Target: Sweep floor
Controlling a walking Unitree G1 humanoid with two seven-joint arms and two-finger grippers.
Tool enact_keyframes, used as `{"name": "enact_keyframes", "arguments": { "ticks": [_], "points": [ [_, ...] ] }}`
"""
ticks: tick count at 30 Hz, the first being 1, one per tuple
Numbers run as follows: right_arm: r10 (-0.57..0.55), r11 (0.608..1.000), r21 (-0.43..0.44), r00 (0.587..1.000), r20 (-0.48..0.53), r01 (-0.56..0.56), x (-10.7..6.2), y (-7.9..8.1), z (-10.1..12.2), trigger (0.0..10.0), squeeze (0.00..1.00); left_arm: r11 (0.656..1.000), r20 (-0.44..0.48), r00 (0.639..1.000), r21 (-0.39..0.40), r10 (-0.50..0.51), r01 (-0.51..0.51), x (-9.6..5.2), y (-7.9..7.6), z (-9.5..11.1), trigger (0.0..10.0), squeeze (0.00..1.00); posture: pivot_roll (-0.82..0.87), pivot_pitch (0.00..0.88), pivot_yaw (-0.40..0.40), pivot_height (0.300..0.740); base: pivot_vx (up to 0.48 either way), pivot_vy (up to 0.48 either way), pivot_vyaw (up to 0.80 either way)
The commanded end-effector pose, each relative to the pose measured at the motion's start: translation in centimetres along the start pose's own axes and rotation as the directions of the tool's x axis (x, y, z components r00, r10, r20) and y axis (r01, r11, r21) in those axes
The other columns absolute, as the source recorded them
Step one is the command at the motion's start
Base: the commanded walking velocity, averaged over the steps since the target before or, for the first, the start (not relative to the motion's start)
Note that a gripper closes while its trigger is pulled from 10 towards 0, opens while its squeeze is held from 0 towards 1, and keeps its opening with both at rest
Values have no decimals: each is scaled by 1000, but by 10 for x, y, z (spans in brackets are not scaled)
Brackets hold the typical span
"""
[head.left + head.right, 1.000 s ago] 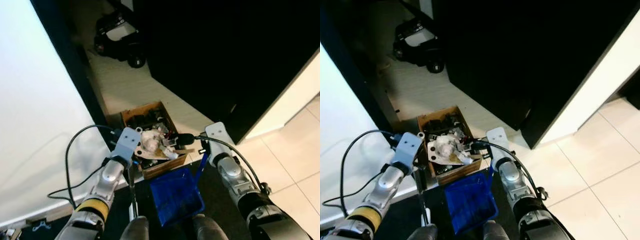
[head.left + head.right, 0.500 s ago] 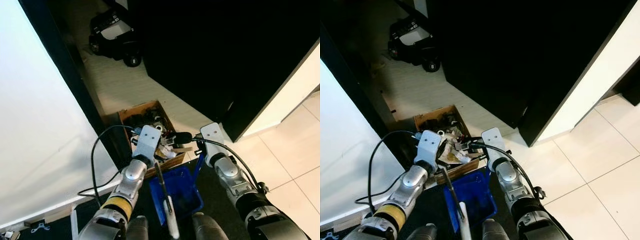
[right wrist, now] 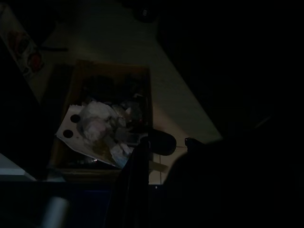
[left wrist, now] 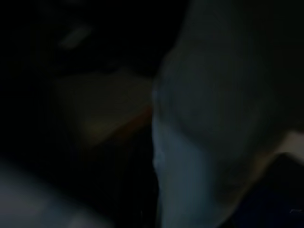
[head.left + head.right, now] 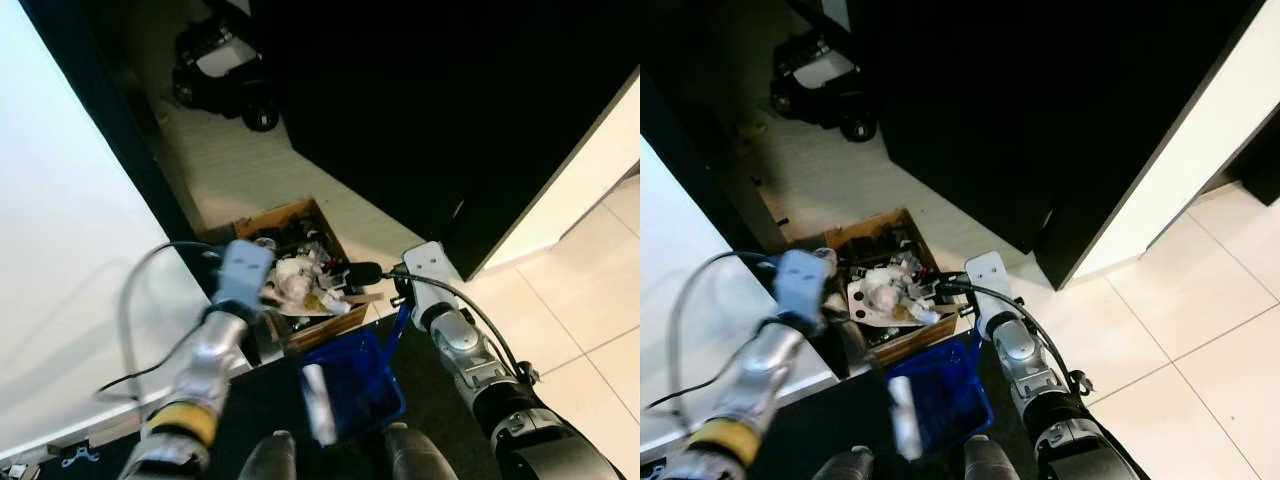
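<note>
Start from the blue dustpan (image 5: pixel 352 385), which sits just ahead of your robot's feet (image 5: pixel 270 458) and is your landmark; a pale, blurred cylinder, probably the brush handle (image 5: pixel 318 402), lies across its near left part, where half a second ago it slanted from the left wrist down over the pan's middle. The right gripper (image 5: pixel 398 300) stands at the dustpan's far right corner by the pan's blue upright handle (image 5: pixel 401 325); you cannot tell from these views whether its fingers are closed on that handle, though the pan staying there suggests it is carried. The left arm (image 5: pixel 215 330) has swung away: a moment ago its wrist hung over the dustpan's far left edge, and now it is blurred and off to the pan's left, near the white panel (image 5: pixel 70 280); its wrist view is dark and smeared, so you cannot tell the state of the left fingers either. Touching the dustpan's far edge is the cardboard box (image 5: pixel 322 330), heaped with crumpled paper and scraps (image 5: pixel 300 280); the pan's open edge faces your feet, not the box, so judge it as ready to take sweepings, and watch that the swinging brush does not knock scraps back out. Beyond the box runs pale floor (image 5: pixel 250 170); farthest, a black toy car (image 5: pixel 225 65).
</note>
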State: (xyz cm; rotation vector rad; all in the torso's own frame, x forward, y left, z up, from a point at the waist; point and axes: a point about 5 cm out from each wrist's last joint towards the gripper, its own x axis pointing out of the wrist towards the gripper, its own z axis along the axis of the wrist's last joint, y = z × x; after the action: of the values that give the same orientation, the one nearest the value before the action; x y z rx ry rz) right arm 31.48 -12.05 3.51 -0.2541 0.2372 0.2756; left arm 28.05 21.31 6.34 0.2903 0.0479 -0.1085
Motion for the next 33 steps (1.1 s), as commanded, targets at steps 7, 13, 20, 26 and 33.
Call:
{"name": "enact_keyframes", "arguments": {
  "ticks": [7, 13, 20, 26, 33],
  "points": [
    [15, 1000, 14, 994, -111, -14, -8, 5, -25, 10000, 0, 997, -50, 996, -22, 69, -70, -32, 7, -4, 10000, 0, 163, 97, -18, 740, 0, 0, 0],
    [19, 999, 29, 995, -97, -16, -8, 8, -23, 10000, 0, 988, -83, 987, -54, 137, -142, -35, 7, -10, 10000, 0, 159, 86, -14, 740, 0, 0, 0],
    [25, 996, 88, 999, -40, -21, -6, 15, -15, 10000, 0, 976, -116, 972, -44, 206, -212, -34, 11, -10, 10000, 0, 142, 82, -2, 740, 0, 0, 0],
    [49, 976, 209, 995, 86, -66, -10, 30, 0, 10000, 0, 970, -116, 970, -94, 215, -226, -38, 15, 0, 10000, 0, 129, 98, 16, 740, 0, 0, 0],
    [-40, 932, 363, 992, 121, -7, -9, 18, 9, 10000, 0, 971, -116, 971, -88, 211, -222, -35, 14, 7, 10000, 0, 136, 99, 16, 740, 0, 0, 0]
  ]
}}
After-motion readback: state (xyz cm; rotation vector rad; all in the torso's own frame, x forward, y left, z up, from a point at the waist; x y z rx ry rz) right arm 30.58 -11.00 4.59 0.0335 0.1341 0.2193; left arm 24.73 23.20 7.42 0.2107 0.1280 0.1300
